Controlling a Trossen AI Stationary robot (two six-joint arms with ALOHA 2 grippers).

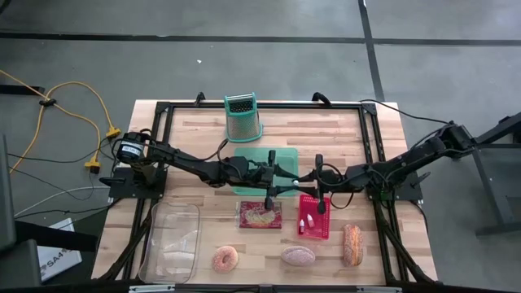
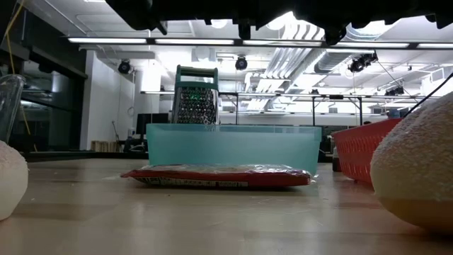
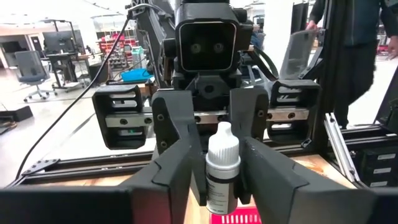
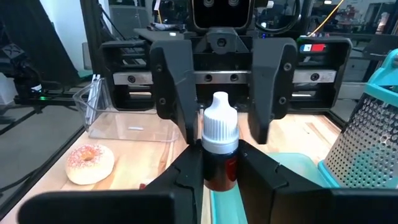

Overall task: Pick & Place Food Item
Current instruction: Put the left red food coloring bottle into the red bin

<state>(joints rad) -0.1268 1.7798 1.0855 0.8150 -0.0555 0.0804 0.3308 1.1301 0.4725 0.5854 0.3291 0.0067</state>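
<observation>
Nearest the low camera: a pale, rough-skinned rounded food item at the surface's front edge, with a flat red packet behind it. Task's thing as seen is a small dropper bottle with a white cap and dark body, not plainly a food. It is held in the air over the middle of the surface, between the two arms, which meet nose to nose there. Right pincer is clenched on the bottle's body below the cap. Left pincer flanks the same bottle, but its fingers stand off it, so released. Judgement: the bottle is light, rigid and smooth-walled, likely to slip or swivel if pinched on the tapered cap. Best hold is square across the body, as the right pincer has it. Surface is pale wood planking in a black frame. It carries a steel grater at the back edge, a teal tray mid-surface, a red basket, a clear container at the front left corner, and a donut and a bread loaf along the front edge. Room: open lab, strip lights, grey floor, yellow cable. A person stands beyond the surface.
</observation>
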